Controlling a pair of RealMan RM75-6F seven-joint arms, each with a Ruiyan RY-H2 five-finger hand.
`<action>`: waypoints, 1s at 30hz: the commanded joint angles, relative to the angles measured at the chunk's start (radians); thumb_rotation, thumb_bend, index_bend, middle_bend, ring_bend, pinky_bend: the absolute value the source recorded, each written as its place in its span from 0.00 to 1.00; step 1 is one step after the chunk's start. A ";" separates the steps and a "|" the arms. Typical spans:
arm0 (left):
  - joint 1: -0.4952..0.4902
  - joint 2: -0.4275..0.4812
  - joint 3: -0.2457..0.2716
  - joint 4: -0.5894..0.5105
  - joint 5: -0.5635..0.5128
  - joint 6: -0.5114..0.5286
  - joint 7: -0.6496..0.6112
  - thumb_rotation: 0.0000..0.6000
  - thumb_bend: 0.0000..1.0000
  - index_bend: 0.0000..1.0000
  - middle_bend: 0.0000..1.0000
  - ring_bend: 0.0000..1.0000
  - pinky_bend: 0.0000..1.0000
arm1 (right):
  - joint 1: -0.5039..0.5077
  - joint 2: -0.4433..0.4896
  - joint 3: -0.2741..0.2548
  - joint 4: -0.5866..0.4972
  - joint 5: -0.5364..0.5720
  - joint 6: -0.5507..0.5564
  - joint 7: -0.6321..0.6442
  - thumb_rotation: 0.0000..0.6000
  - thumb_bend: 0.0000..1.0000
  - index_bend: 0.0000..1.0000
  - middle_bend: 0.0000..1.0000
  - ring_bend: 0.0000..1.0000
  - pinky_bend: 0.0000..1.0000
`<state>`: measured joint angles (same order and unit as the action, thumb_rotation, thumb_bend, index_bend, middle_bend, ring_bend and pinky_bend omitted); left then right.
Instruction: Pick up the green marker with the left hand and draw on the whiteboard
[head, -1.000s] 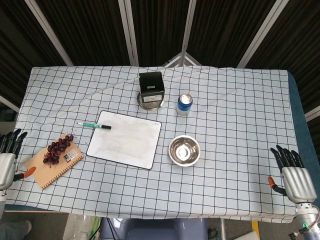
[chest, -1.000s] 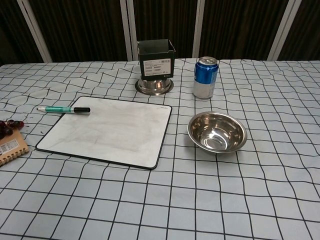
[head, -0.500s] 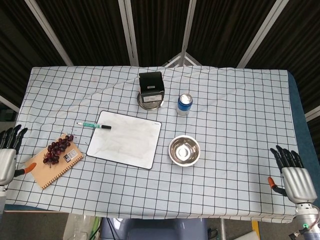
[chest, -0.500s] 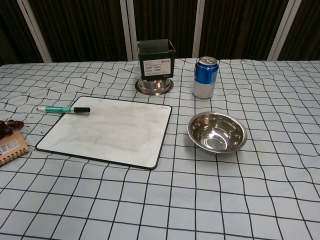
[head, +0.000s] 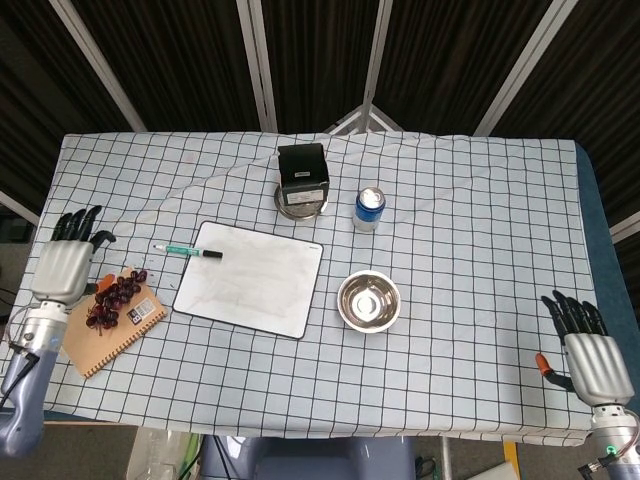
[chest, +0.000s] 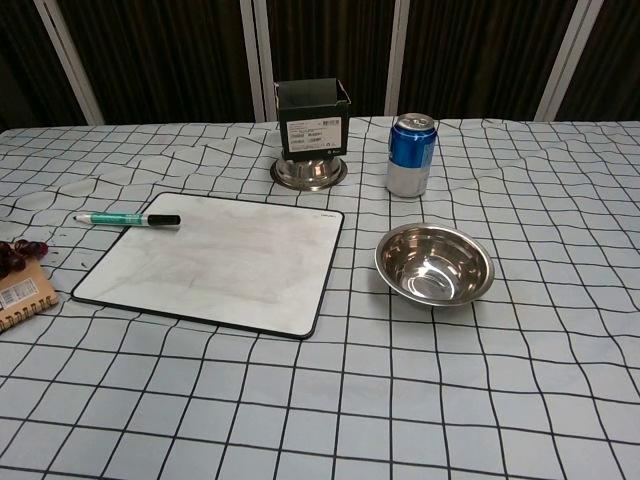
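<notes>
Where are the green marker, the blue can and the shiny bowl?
green marker (chest: 122, 218): chest view, on the green barrel, left of the black cap.
blue can (chest: 411, 158): chest view, on the blue side wall.
shiny bowl (chest: 478, 263): chest view, on the right rim.

Left hand (head: 63, 268) hovers, fingers spread, holding nothing, at the table's near-left side, and just to its right sit the notebook (head: 108, 325) and the dark grapes (head: 113, 299) on it. Beyond those, further right, the green marker (head: 187, 251) lies with open checked cloth (head: 470, 210) on its far side, its black cap end touching the whiteboard (head: 250, 278) corner. Well right of the hand stand the steel bowl (head: 369, 301), the blue can (head: 369, 208) and the black box (head: 303, 170) on its upturned metal dish (head: 301, 203).
</notes>
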<state>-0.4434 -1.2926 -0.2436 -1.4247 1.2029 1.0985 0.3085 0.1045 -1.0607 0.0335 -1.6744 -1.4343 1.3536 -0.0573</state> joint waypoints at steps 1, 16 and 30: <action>-0.063 -0.061 -0.018 0.075 -0.048 -0.065 0.055 1.00 0.37 0.38 0.04 0.00 0.00 | 0.000 0.001 0.001 -0.001 0.004 -0.002 0.003 1.00 0.35 0.00 0.00 0.00 0.00; -0.233 -0.284 -0.013 0.403 -0.146 -0.240 0.149 1.00 0.38 0.41 0.05 0.00 0.00 | 0.002 0.012 0.004 -0.009 0.018 -0.015 0.027 1.00 0.35 0.00 0.00 0.00 0.00; -0.321 -0.429 -0.013 0.611 -0.169 -0.322 0.128 1.00 0.38 0.44 0.06 0.00 0.00 | 0.003 0.019 0.005 -0.011 0.022 -0.021 0.056 1.00 0.35 0.00 0.00 0.00 0.00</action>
<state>-0.7597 -1.7163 -0.2567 -0.8188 1.0355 0.7811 0.4406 0.1073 -1.0424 0.0385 -1.6856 -1.4129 1.3324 -0.0015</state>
